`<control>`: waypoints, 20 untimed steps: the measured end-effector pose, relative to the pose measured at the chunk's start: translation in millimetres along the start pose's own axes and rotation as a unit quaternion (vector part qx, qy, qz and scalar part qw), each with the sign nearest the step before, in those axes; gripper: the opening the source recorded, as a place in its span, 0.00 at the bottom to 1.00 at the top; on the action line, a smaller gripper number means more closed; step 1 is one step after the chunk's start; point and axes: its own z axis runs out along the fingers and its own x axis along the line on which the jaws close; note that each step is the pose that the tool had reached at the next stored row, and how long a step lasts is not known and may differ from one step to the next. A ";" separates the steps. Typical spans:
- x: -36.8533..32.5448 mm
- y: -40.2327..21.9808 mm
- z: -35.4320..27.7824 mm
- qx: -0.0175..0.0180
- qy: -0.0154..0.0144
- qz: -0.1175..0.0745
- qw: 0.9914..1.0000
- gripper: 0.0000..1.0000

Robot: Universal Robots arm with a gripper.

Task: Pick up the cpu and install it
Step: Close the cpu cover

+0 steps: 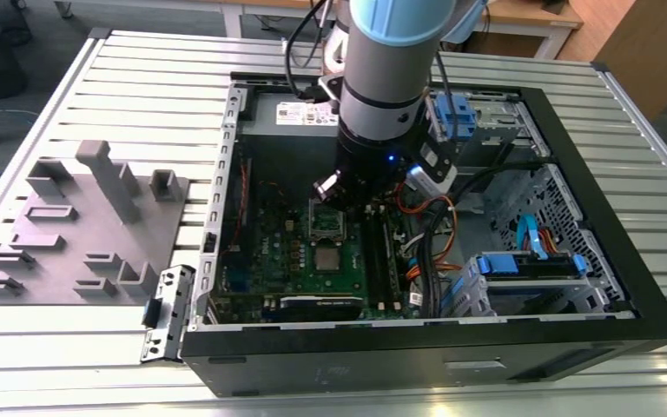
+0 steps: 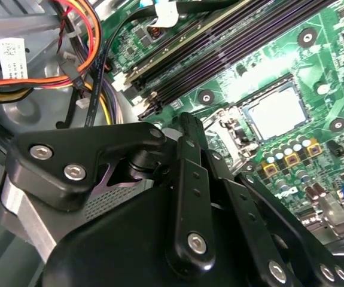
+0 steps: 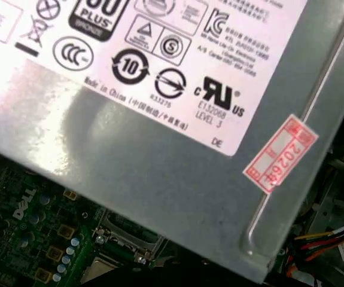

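**Gripper stands over the board; cpu lies flat beside it**

Second wrist view: the gripper (image 2: 186, 134), a black bolted linkage with matt faces, is nearest. It is shut and holding nothing. Beyond it, the cpu (image 2: 276, 112) is a thin, pale silvery square. It lies flat inside a dark square surround on the green board (image 2: 243, 54), apart from the gripper. The bright metal frame (image 2: 228, 140) sits between them. Orange and yellow cables (image 2: 70, 84) run close by.

First wrist view: a dull grey sheet-metal box (image 3: 160, 173) carries a white label.

Exterior view: the arm (image 1: 386, 78) reaches into the black case (image 1: 426, 347), which rests on the ribbed tabletop (image 1: 102, 69). The cpu (image 1: 327, 258) lies near the arm's tip.

Risk, as judged: pressing on a tilted chip could bend the contacts, and the linkage could catch the frame or snag the cables.
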 end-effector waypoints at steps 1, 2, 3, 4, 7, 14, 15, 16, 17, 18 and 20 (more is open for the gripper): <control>-0.3 0.5 0.7 0.000 0.000 0.000 1.000 0.11; -0.5 1.0 1.2 0.000 0.000 -0.001 1.000 0.11; -0.8 1.5 1.6 0.000 0.000 -0.001 1.000 0.11; -1.0 2.0 1.9 0.000 0.000 -0.001 1.000 0.11; -1.6 3.2 2.8 0.000 0.000 -0.001 1.000 0.11; -1.8 4.5 3.7 0.000 0.000 -0.001 1.000 0.11; -1.9 4.5 3.7 0.000 0.000 -0.001 1.000 0.11; -1.9 4.5 3.7 0.000 0.000 -0.001 1.000 0.11; -1.9 4.5 3.8 0.000 0.000 -0.001 1.000 0.11; -1.8 4.6 3.8 0.000 0.000 -0.001 1.000 0.11; -1.8 4.6 3.7 0.000 0.000 -0.001 1.000 0.11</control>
